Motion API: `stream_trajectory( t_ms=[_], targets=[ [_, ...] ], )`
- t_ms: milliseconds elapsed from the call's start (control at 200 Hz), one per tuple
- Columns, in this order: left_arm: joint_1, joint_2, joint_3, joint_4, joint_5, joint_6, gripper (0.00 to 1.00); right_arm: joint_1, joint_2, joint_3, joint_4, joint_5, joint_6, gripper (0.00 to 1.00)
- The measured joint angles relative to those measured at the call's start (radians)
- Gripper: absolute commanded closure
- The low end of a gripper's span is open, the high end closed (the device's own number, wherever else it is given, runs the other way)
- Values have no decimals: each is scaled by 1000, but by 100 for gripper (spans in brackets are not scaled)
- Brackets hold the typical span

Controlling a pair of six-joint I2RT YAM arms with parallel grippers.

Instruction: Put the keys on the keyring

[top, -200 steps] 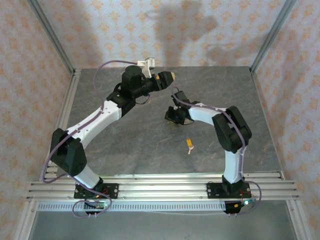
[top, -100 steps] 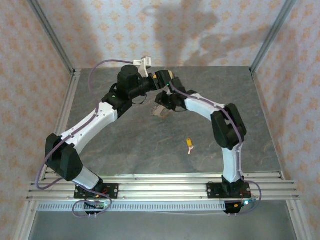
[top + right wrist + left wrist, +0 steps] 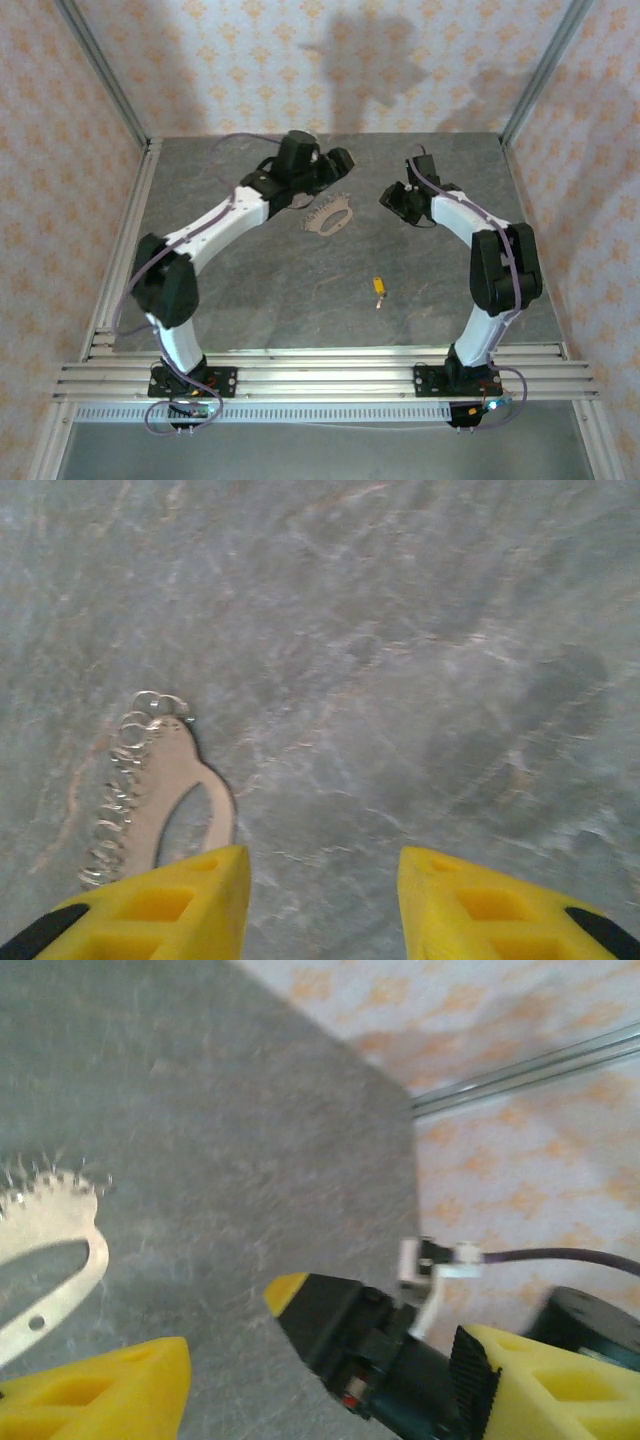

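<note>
While both arms hover over the far half of the table (image 3: 250, 290), you have nothing gripped, so the step in hand looks like the very first one: getting hold of the parts. Your left gripper (image 3: 336, 164) sits just beyond the keyring (image 3: 328, 217), its yellow fingers (image 3: 110, 1390) spread wide with nothing between them. The keyring lies flat on the grey surface, its toothed edge on the far-left side. Closer to the near edge and a little to the right, the key (image 3: 379, 288) lies alone, well apart from the keyring and from both grippers. Your right gripper (image 3: 320, 880) hangs near the keyring, jaws partly open and empty, with the keyring just off its left finger. Next, I judge, you need one gripper to steady or lift the keyring while the other goes back for the key. The key is tiny and lies flat, so expect a fussy pinch.
</note>
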Motion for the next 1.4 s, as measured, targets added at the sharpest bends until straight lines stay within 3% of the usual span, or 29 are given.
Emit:
stream_trajectory(
  t_ms=[215,390,631,931,1401],
  targets=[
    [-75,193,98,-90,-53,-246,35,-60,-35,-39,-17,14,-19,57],
    [-76,285,105,-111,-97,-439,39,-58,-35,-39,-16,11,-23,57],
    [-72,331,152,-129,-168,-598,41,-58,-34,-46,3,6,-22,58],
    [-49,459,298,-137,-189,-701,46,-58,-14,-47,12,2,-22,58],
    [-11,583,430,-182,-199,-754,50,-59,23,-47,26,-2,-22,58]
  ],
)
